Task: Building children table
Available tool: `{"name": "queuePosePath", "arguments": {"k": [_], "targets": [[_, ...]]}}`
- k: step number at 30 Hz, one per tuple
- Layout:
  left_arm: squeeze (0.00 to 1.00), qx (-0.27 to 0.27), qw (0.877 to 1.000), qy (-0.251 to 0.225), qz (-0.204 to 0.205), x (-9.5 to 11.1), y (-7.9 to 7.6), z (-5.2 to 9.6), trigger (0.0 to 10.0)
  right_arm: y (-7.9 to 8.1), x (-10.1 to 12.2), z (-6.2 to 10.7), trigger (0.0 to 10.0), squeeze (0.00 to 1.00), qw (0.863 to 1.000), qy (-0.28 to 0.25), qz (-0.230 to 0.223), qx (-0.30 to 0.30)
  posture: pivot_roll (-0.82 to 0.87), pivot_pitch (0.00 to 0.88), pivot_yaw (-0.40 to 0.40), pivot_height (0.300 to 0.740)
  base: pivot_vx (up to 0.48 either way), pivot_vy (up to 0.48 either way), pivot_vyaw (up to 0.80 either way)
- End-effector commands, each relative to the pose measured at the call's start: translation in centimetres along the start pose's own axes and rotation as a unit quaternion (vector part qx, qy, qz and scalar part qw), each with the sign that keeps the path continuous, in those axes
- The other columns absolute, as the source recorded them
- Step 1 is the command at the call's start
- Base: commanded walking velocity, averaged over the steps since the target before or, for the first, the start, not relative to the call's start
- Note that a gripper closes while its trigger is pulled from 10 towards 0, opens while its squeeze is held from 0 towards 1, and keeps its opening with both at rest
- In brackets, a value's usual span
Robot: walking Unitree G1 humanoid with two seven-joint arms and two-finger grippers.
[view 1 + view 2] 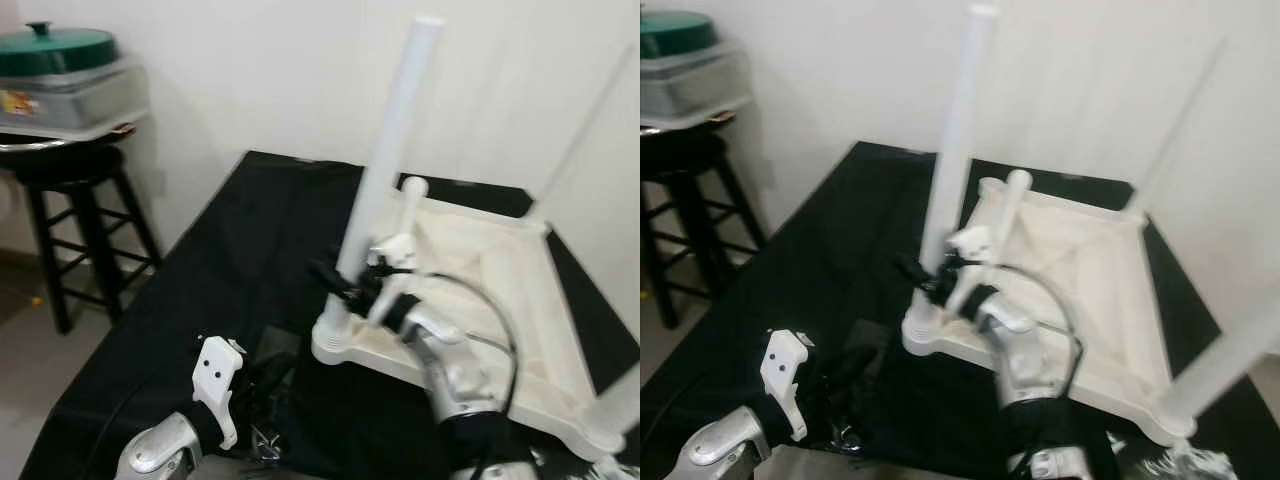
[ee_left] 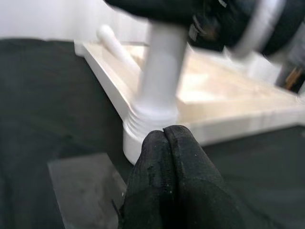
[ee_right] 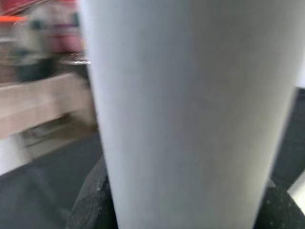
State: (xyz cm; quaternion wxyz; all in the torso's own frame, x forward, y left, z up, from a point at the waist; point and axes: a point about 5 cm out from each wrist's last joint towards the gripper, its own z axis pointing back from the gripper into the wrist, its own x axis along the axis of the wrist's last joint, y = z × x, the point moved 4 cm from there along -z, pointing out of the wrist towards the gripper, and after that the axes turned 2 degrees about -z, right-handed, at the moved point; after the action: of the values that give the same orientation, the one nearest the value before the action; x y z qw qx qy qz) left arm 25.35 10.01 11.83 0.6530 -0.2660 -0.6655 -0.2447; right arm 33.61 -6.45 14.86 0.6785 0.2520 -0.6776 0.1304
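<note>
Black cloth (image 1: 220, 260) covers the work surface, and a plain white wall (image 1: 270, 70) stands behind it. On the cloth lies the white tabletop (image 1: 490, 300), turned upside down, with its underside facing up. At its near left corner one white leg (image 1: 385, 160) stands upright in its socket; the leg rises high and leans a little to the right at the top. A second leg (image 1: 410, 205), shorter in the picture, lies loose on the tabletop just behind it, one end by the far left corner. At the near right corner another leg (image 1: 1230, 355) goes up and out of the picture, and a thin blurred one (image 1: 590, 120) shows at the far right corner.

The right gripper (image 1: 350, 280) is on the first leg, low down, just above the socket. Its black fingers are clamped around the leg, one on each side, and the right wrist view shows the leg very close between them. A black cable (image 1: 490, 320) loops from the silver right arm over the tabletop.

The left gripper (image 2: 164, 143) hangs low over the cloth near the socket corner, touching nothing. Its two fingers are pressed together and hold nothing. A white bracket (image 1: 218, 385) sits on the left wrist.

At the far left stands a dark wooden stool (image 1: 75, 215). It carries a grey container (image 1: 70, 100) with a green lid (image 1: 55, 48) on top.
</note>
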Motion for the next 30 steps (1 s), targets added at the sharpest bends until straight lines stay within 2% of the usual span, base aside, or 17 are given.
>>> {"name": "queuePosePath", "arguments": {"k": [1, 4, 5, 9, 10, 11, 12, 13, 15, 16, 18, 19, 21, 22, 26, 28, 30], "targets": [[0.0, 0.003, 1.0, 0.0, 0.001, 0.1, 0.4, 0.1, 10.0, 0.1, -3.8, 1.0, 0.0, 0.0, 0.996, 0.075, -0.035, -0.026, 0.01, 0.0, -0.049, 0.74, 0.0, 0.0, 0.0], [0.0, -0.003, 1.0, 0.003, 0.008, 0.1, 0.5, -0.1, 10.0, -0.2, -4.2, 0.7, 0.0, 0.0, 0.995, 0.093, -0.037, -0.008, 0.06, 0.0, -0.079, 0.74, 0.0, 0.0, 0.0], [0.0, -0.003, 1.0, 0.005, 0.009, 0.0, 0.5, -0.1, 10.0, 0.4, -4.7, 0.7, 0.0, 0.0, 0.994, 0.108, -0.028, 0.007, 0.06, 0.0, -0.074, 0.74, 0.0, 0.0, 0.0], [0.0, 0.009, 1.0, 0.002, 0.012, 0.1, 0.7, 0.1, 10.0, 0.9, -4.8, 0.7, 0.0, 0.0, 0.993, 0.116, -0.017, 0.011, 0.07, 0.0, -0.076, 0.74, 0.0, 0.0, 0.0], [0.0, 0.016, 1.0, 0.0, 0.014, 0.1, 0.9, 0.2, 10.0, 0.9, -4.8, 0.8, 4.9, 0.0, 0.993, 0.119, -0.02, 0.006, 0.07, 0.0, -0.077, 0.74, 0.0, 0.0, 0.0], [0.0, 0.016, 1.0, 0.0, 0.014, 0.1, 0.9, 0.2, 10.0, 0.9, -4.8, 0.8, 4.9, 0.0, 0.993, 0.119, -0.02, 0.006, 0.07, 0.0, -0.077, 0.74, 0.0, 0.0, 0.0], [0.0, 0.017, 1.0, -0.001, 0.015, 0.1, 0.9, 0.1, 10.0, 1.0, -4.6, 0.8, 10.0, 0.0, 0.992, 0.12, -0.041, 0.018, 0.08, 0.0, -0.08, 0.74, 0.0, 0.0, 0.0], [0.0, 0.017, 1.0, -0.001, 0.015, 0.1, 0.9, 0.1, 10.0, 1.5, -4.3, 0.8, 10.0, 1.0, 0.99, 0.123, -0.055, 0.039, 0.08, 0.0, -0.081, 0.74, 0.0, 0.0, 0.0], [0.0, 0.013, 1.0, -0.001, 0.017, 0.1, 0.8, 0.0, 10.0, 3.0, -3.0, 0.9, 10.0, 1.0, 0.982, 0.12, -0.055, 0.134, 0.08, 0.0, -0.079, 0.74, 0.0, 0.0, 0.0], [0.0, 0.012, 1.0, 0.0, 0.018, 0.1, 0.8, 0.0, 10.0, 3.3, -2.1, 1.0, 10.0, 1.0, 0.977, 0.113, -0.035, 0.176, 0.08, 0.0, -0.077, 0.74, 0.0, 0.0, 0.0], [0.0, 0.012, 1.0, 0.0, 0.018, 0.1, 0.8, 0.0, 10.0, 3.3, -2.1, 1.0, 10.0, 1.0, 0.977, 0.113, -0.035, 0.176, 0.08, 0.0, -0.077, 0.74, 0.0, 0.0, 0.0], [0.0, 0.009, 1.0, 0.001, 0.018, 0.0, 0.8, -0.1, 10.0, 3.0, -0.6, 1.1, 10.0, 1.0, 0.965, 0.1, 0.01, 0.241, 0.09, 0.0, -0.078, 0.74, 0.0, 0.0, 0.0], [0.0, 0.008, 1.0, 0.002, 0.018, 0.0, 0.8, -0.1, 10.0, 2.6, 0.0, 1.2, 10.0, 1.0, 0.958, 0.096, 0.031, 0.268, 0.09, 0.0, -0.079, 0.74, 0.0, 0.0, 0.0], [0.0, 0.008, 1.0, 0.003, 0.018, -0.1, 0.9, -0.1, 10.0, 2.0, 0.5, 1.0, 10.0, 0.0, 0.953, 0.095, 0.045, 0.285, 0.1, 0.0, -0.08, 0.74, 0.0, 0.0, 0.0], [0.0, 0.012, 1.0, 0.008, 0.007, -0.3, 1.1, -0.2, 10.0, 0.1, 1.5, -0.1, 10.0, 0.0, 0.94, 0.1, 0.064, 0.319, 0.12, 0.0, -0.085, 0.74, 0.0, 0.0, 0.0], [0.0, 0.015, 1.0, 0.01, 0.003, -0.4, 1.2, -0.2, 10.0, -0.1, 1.8, -0.3, 10.0, 0.0, 0.935, 0.102, 0.064, 0.333, 0.12, 0.0, -0.085, 0.74, 0.0, 0.0, 0.0], [0.0, 0.023, 1.0, 0.015, -0.008, -0.5, 1.5, 0.0, 10.0, -0.3, 2.2, -0.7, 10.0, 0.0, 0.922, 0.115, 0.048, 0.367, 0.14, 0.0, -0.084, 0.74, 0.0, 0.0, 0.0]]}}
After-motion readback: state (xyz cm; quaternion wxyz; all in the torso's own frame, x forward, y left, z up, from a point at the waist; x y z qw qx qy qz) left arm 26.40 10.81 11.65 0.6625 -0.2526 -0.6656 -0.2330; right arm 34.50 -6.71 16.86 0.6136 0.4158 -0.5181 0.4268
